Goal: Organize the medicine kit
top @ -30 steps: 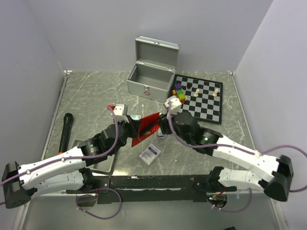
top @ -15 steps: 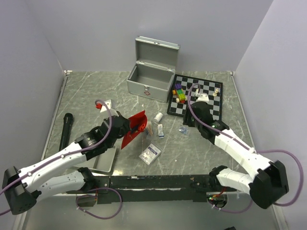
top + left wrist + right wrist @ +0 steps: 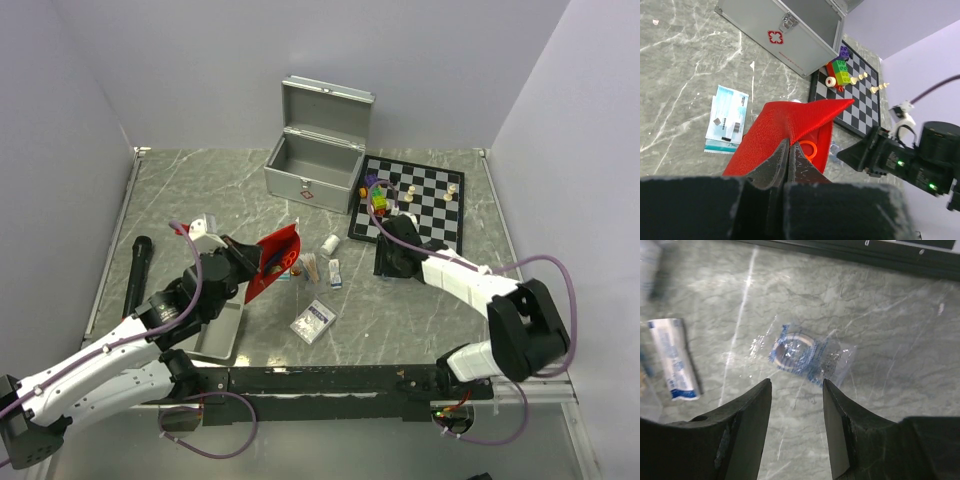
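The left gripper (image 3: 789,150) is clamped tight on a fold of a red pouch (image 3: 790,125), which is lifted off the table with its mouth turned aside; an orange ring (image 3: 809,148) is seen inside it. The right gripper (image 3: 796,385) is held about half open and nothing is gripped. A clear wrapped packet (image 3: 802,354) lies on the table just ahead of its fingertips; whether it is touched cannot be told. A small white tube (image 3: 672,357) lies to one side of that finger pair.

The medicine kit (image 3: 315,165) is seen well ahead of the left gripper, a silver case with its lid raised upright and its red-white sticker (image 3: 775,36) facing the fingers.

The left arm is stretched diagonally toward the table's middle. The right arm is folded sharply, wrist pitched down beside a chessboard (image 3: 425,210).
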Motion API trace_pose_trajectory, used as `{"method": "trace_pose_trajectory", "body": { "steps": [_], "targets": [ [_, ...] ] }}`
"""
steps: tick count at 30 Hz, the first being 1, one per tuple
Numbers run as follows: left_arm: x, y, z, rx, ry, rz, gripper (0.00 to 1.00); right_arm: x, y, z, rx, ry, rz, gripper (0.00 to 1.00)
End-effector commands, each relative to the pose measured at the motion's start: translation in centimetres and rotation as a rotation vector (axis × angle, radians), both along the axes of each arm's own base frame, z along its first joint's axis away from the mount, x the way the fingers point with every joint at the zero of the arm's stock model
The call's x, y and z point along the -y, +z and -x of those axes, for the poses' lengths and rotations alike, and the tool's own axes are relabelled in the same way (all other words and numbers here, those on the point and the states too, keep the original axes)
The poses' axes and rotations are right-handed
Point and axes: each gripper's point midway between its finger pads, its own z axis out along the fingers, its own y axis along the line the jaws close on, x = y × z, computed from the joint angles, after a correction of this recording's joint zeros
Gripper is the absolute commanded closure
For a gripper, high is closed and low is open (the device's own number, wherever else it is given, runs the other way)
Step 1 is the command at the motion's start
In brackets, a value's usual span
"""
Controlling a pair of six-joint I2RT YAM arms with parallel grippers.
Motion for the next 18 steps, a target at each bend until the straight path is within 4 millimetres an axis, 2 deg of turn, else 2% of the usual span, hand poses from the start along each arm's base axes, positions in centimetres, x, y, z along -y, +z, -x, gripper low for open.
{"method": "trace_pose_trajectory", "body": {
  "steps": [1,8,15,18],
  "targets": [
    [0.0,2.2,-0.1,0.076,-0.004,0.065,0.99,-0.4,0.3,-1.7,0.001,-0.031,-0.008,0.48],
    [0.0,2.3,0.0,0.094,-0.017,0.061,0.99,-0.6,-1.5,-1.8,-0.064,-0.029,-0.004,0.55],
    [-0.4,1.7,0.2,0.093,-0.009,0.063,0.99,-0.7,-3.1,-1.0,-0.114,-0.022,-0.026,0.76],
    [-0.4,1.6,0.2,0.091,-0.009,0.061,0.99,-0.9,-2.9,-0.9,-0.109,-0.017,-0.039,0.89]
  ]
}}
